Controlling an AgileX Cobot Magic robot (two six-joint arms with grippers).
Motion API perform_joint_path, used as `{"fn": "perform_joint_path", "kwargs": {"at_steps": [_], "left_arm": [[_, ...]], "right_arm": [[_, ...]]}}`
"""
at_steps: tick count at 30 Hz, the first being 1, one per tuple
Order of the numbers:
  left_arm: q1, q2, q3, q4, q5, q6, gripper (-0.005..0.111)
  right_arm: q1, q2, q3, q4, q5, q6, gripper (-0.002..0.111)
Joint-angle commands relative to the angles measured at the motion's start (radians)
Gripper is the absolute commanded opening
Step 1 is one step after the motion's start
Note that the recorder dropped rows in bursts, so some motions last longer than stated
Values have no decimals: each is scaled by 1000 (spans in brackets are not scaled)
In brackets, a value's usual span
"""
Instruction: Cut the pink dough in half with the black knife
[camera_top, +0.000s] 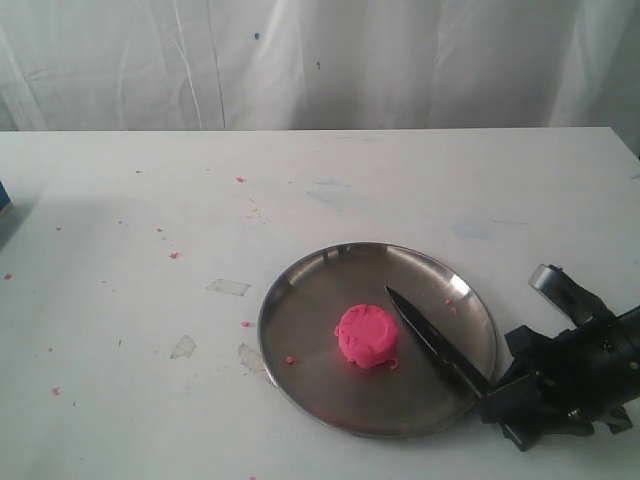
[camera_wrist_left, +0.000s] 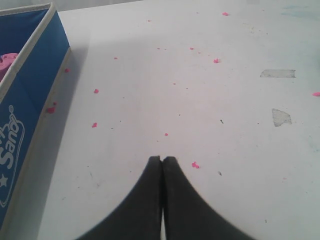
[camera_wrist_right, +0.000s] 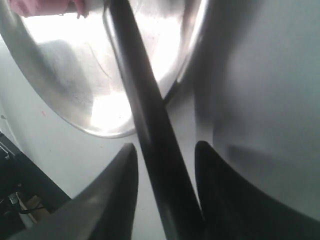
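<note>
A white table (camera_top: 150, 200) carries a steel plate (camera_top: 300, 300) with the pink dough (camera_top: 367, 336), one whole round puck, near its middle. It looks soft and should give under a downward press. The black knife (camera_top: 432, 344), slim and stiff, slants over the plate just right of the dough, its handle between the right gripper (camera_wrist_right: 165, 155)'s fingers, which are still closing on it. The left gripper (camera_wrist_left: 162, 160), jaws together, holds nothing, well apart.

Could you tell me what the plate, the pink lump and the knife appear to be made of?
The plate looks like polished steel: silvery, with bright reflections. The pink dough seems soft modelling clay, matte, with a pressed, uneven top. The black knife is black all over with a slight sheen; whether coated metal or plastic cannot be told.
</note>
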Motion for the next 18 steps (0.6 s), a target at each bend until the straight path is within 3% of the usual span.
{"fn": "perform_joint_path", "kwargs": {"at_steps": [1,5,8,18], "left_arm": [[3,-5,0,0,-6,0,0],[3,-5,0,0,-6,0,0],[3,-5,0,0,-6,0,0],[3,-5,0,0,-6,0,0]], "right_arm": [[3,3,8,14,11,-1,36],[3,3,8,14,9,-1,35],[3,3,8,11,35,-1,23],[3,3,-8,11,40,-1,7]]}}
